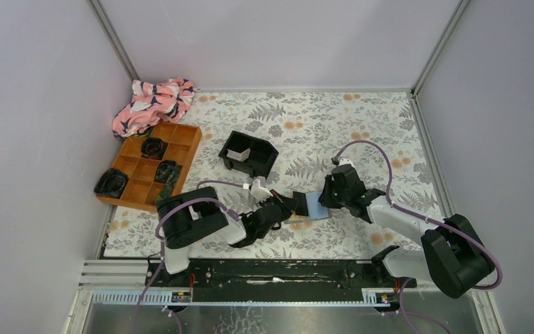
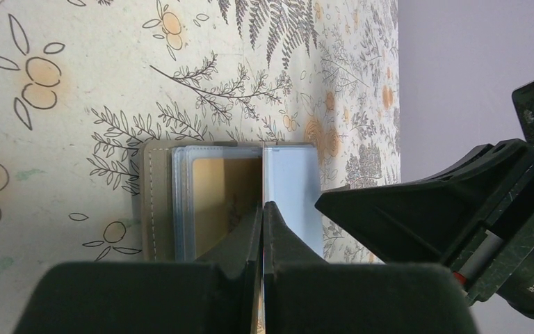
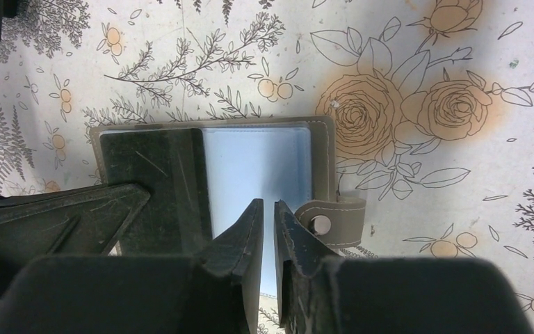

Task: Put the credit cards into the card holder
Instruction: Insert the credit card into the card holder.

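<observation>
The card holder [image 1: 314, 207] lies open on the floral cloth between my two grippers. In the left wrist view its left half holds a gold card [image 2: 215, 198] in a clear sleeve, and its right half [image 2: 292, 191] is blue-grey. My left gripper [image 2: 263, 209] is shut on a thin upright leaf of the holder, its tips over the holder's middle fold. My right gripper [image 3: 268, 207] has its jaws all but closed with nothing between them, tips over the blue-grey page [image 3: 257, 163], beside the snap strap [image 3: 328, 223]. The black leaf in the left gripper [image 3: 153, 188] hides most of the holder's other half there.
A black square tray [image 1: 264, 156] stands behind the holder with a pale card-like piece [image 1: 242, 154] inside. An orange compartment tray [image 1: 181, 139] with dark items and a pink patterned cloth [image 1: 154, 103] are at the back left. Walls close in on both sides.
</observation>
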You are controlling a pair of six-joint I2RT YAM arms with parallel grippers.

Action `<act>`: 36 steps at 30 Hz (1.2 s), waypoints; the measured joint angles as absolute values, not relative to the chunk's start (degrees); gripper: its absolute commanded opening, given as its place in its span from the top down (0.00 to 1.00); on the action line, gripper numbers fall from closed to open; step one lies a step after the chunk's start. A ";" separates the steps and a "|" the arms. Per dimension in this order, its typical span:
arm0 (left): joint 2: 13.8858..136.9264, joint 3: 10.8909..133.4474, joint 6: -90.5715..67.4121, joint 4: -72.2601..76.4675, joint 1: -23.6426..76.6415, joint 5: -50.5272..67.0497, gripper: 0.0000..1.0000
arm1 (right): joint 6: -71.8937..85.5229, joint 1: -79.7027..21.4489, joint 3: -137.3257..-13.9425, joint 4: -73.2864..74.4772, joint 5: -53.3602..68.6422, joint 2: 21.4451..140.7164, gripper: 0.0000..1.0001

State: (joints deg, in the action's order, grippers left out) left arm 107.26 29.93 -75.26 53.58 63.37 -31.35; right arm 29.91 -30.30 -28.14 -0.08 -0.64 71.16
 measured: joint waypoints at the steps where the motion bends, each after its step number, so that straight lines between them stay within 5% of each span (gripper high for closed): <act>1: 107.42 29.93 -75.57 53.78 63.37 -31.35 1.00 | 29.93 -30.26 -28.03 -0.08 -0.69 71.16 0.83; 36: 113.45 29.19 -84.07 63.31 63.37 -30.79 1.00 | 32.86 -27.79 -27.29 1.83 -6.11 72.05 0.86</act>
State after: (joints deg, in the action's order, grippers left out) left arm 113.45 29.19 -84.07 63.31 63.37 -30.79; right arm 32.86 -27.79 -27.29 1.83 -6.11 72.05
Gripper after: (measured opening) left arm 0.012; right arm 0.157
